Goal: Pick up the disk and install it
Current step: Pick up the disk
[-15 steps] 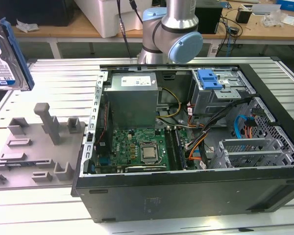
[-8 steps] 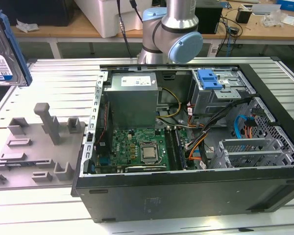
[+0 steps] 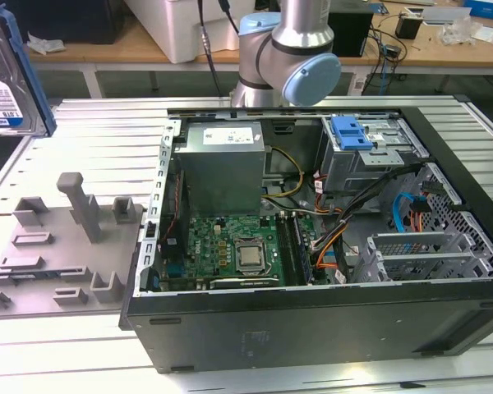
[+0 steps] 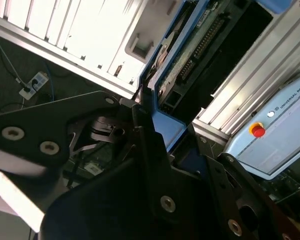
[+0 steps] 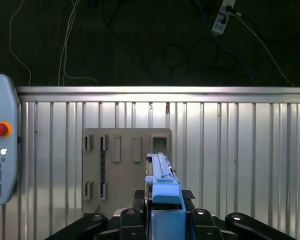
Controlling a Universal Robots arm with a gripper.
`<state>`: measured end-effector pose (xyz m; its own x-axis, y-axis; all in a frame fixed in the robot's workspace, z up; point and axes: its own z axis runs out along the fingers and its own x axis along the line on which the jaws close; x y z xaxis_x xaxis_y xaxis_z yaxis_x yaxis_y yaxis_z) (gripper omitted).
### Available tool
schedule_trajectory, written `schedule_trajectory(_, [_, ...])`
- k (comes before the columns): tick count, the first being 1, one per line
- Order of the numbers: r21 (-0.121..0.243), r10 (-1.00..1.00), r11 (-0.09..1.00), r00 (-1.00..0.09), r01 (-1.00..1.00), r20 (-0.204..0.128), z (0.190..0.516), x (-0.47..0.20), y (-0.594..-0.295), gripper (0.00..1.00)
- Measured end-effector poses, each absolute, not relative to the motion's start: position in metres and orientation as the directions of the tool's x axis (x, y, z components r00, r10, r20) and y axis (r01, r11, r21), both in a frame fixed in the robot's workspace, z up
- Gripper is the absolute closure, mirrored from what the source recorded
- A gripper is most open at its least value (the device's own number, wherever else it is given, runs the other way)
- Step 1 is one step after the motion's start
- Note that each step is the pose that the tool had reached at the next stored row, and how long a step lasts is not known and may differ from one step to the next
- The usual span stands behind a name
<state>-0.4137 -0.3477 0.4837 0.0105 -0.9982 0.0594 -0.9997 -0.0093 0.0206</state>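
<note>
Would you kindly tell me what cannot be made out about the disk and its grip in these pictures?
Exterior view: the disk is cut off by the picture's left edge.
First wrist view: the disk stands edge-on in the gripper, its label face hidden.
Second wrist view: the gripper's dark body hides where it meets the disk.

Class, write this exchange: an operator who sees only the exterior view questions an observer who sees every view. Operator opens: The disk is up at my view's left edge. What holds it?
Observer: In the first wrist view the pincer is shut on the disk, gripping it edge-on.
Operator: What lies beneath it?
Observer: That view looks past the disk onto the grey fixture plate.
Operator: And the face turned away from me?
Observer: The second wrist view shows its bare circuit board.
</note>
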Motion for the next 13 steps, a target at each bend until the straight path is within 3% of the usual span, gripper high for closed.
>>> schedule_trajectory(13, [0.021, -0.998, -0.01, 0.011, -1.0, 0.059, 0.49, -0.375, -0.35, 0.63])
